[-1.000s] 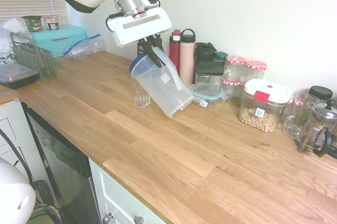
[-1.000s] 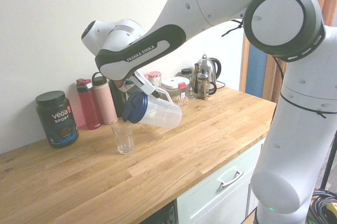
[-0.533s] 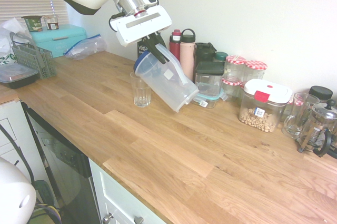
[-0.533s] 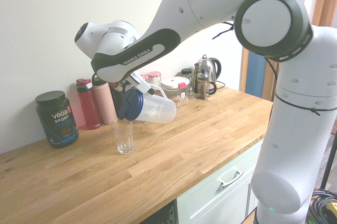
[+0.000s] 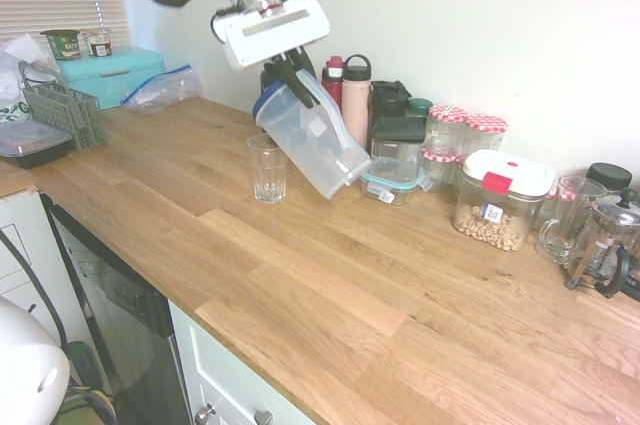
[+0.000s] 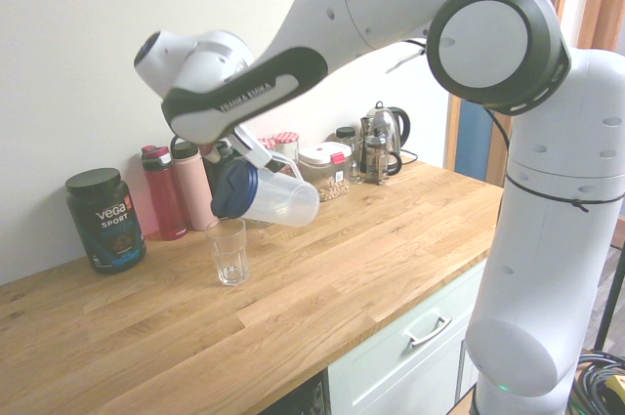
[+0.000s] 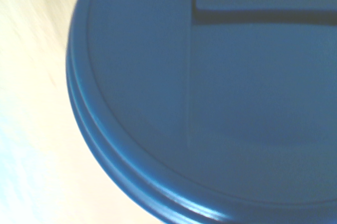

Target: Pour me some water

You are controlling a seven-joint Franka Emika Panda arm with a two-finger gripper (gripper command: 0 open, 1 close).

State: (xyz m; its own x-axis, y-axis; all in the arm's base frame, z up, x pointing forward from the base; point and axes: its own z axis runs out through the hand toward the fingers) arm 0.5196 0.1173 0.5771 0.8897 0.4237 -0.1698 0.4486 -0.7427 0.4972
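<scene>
First exterior view: gripper [image 5: 292,78] clamped tight on handle of clear pitcher [image 5: 312,140], blue lid [image 7: 210,103]. Pitcher now higher than a second ago, tilted, lid end above and just beside glass [image 5: 267,169], no longer overlapping it.

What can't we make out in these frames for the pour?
- Water in the pitcher: clear walls in both exterior views, level unreadable.
- Water in the glass: too small to tell.
- Tool fingertips: hidden behind the pitcher handle in the first exterior view, under the arm in the second.
- Wrist view: filled by the blue lid, glass not visible.
</scene>
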